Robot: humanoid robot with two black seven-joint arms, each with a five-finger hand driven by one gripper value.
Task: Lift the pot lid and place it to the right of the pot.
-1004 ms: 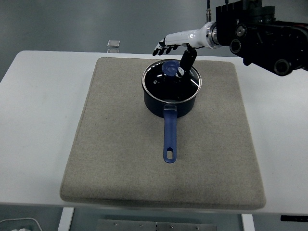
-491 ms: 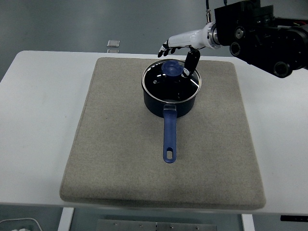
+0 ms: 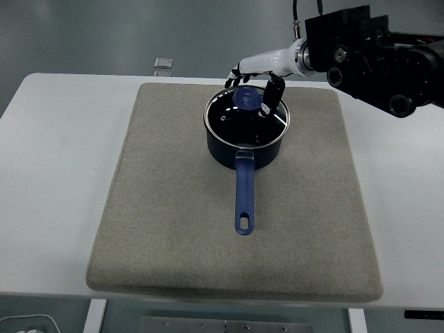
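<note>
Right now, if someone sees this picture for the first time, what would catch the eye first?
The dark blue pot with its glass lid stands out, sitting toward the far side of the grey felt mat, its long blue handle pointing at the near edge. Just above the lid's blue knob, the right robot hand hovers with fingers spread, holding nothing.

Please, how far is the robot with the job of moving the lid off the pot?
Nothing is done yet: the glass lid sits on the dark blue pot. In hand: the right robot hand is at the lid's blue knob, fingers open around it, with no clear grip. Left: grasp the knob, lift the lid, set it on the mat to the pot's right.
</note>
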